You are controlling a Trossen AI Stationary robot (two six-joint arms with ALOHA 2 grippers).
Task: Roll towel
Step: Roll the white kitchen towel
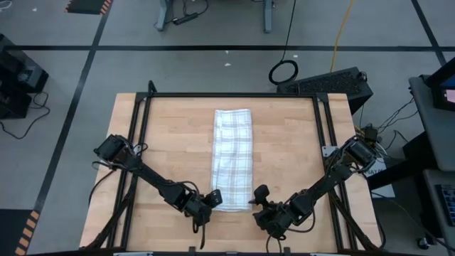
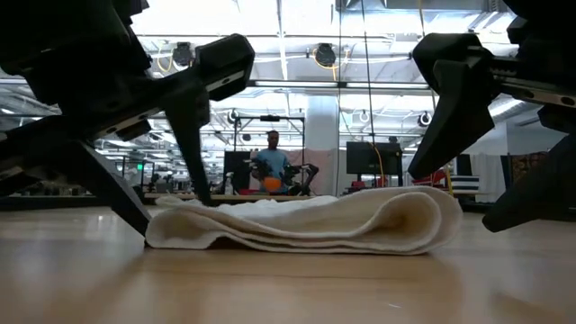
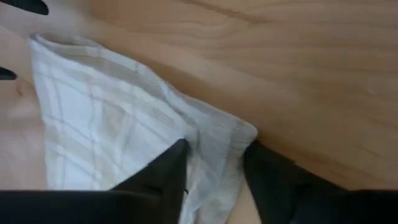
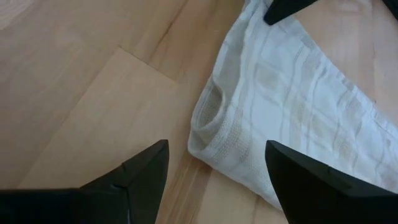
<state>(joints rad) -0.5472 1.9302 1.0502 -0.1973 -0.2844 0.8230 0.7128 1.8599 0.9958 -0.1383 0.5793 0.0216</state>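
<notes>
Closing on the near left corner of the towel (image 1: 232,158), the left gripper (image 3: 214,177) did not yet hold cloth; the right gripper (image 4: 214,180) waited wide open by the near right corner.

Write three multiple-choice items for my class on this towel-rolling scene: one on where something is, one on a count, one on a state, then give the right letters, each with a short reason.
1. Where does the towel lie on the table?
A. along the middle, as a long folded strip
B. in the far left corner
C. hanging over the right edge

2. How many grippers are at the towel's near end?
A. none
B. one
C. two

3. How do the right gripper's fingers stand?
A. apart, holding nothing
B. clamped on the towel
C. holding a cup

Answers: 1 A, the high view shows the strip mid-table. 2 C, the left gripper straddles one near corner and the right gripper faces the other. 3 A, its wrist view shows the towel's corner between the open fingers.
</notes>
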